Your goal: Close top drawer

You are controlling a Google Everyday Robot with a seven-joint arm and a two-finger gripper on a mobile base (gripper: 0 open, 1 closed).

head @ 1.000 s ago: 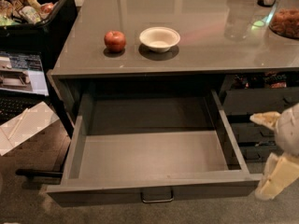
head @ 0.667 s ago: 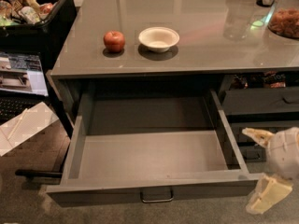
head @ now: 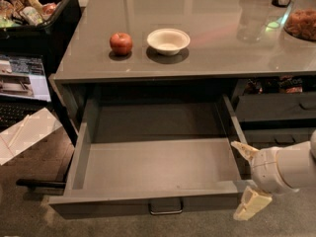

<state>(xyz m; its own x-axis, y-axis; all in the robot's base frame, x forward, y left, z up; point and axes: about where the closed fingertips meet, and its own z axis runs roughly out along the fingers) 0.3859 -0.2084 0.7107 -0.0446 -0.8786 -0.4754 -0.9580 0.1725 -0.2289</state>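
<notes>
The top drawer (head: 158, 164) is pulled far out from under the grey counter; it is wide, deep, dark grey and empty. Its small metal loop handle (head: 166, 207) hangs at the centre of the front. My gripper (head: 248, 179) is at the drawer's front right corner, pointing left. Its cream fingers (head: 245, 150) are spread apart, one above the corner's top edge and one below, in front of the drawer face. It holds nothing.
On the counter (head: 197, 58) sit a red apple (head: 121, 43), a white bowl (head: 168, 40) and a jar of snacks (head: 301, 21). Narrower grey drawers (head: 274, 107) stand at right. A black bin (head: 34, 9) of snacks and a laptop (head: 22, 90) are at left.
My gripper has moved down and left, from beside the right stack of drawers to the open drawer's front right corner. The drawer has not moved.
</notes>
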